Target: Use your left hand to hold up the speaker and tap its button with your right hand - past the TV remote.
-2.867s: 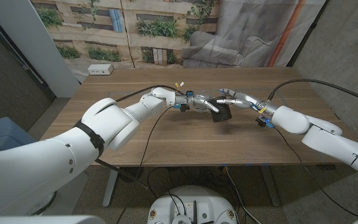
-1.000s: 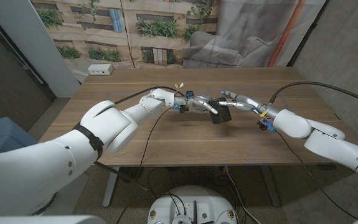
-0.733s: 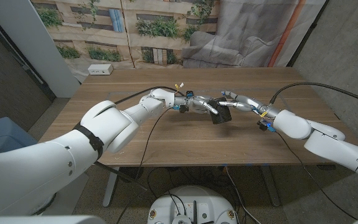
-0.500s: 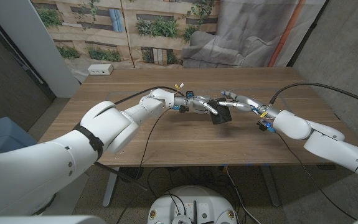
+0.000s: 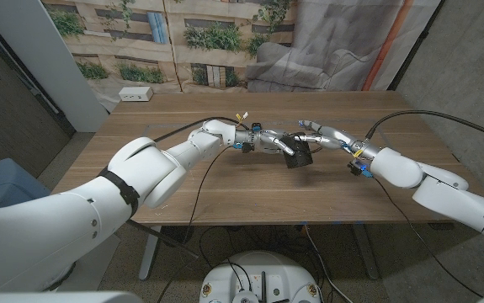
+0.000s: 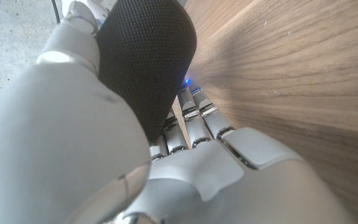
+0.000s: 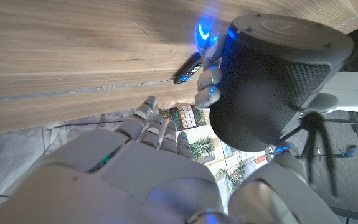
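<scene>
1. Centrally in the head view, the left hand [image 5: 268, 141] grips the speaker [image 5: 299, 152], a dark mesh-covered cylinder, and holds it clear of the wooden table [image 5: 225, 185], with its shadow on the wood below.
2. Seen from the left wrist, the fingers [image 6: 194, 121] wrap the speaker [image 6: 144, 56] against the palm of the left hand [image 6: 166, 168], so this hand is clamped on the speaker.
3. Just right of the speaker in the head view, the right hand [image 5: 324, 136] reaches in from the right, its fingers extended towards the speaker's upper end.
4. Up close in the right wrist view, the right hand [image 7: 147, 174] lies beside the speaker [image 7: 272, 81], whose flat grey end cap faces the upper right of the frame; whether a fingertip touches the cap cannot be told. Its fingers are apart and hold nothing.
5. Also in the right wrist view, a slim dark TV remote lies on the wood beyond the speaker, near a blue glow on the left hand's fingertips.
6. Far off at the upper left of the table in the head view sits a white power strip [image 5: 135, 94], well apart from both hands.
</scene>
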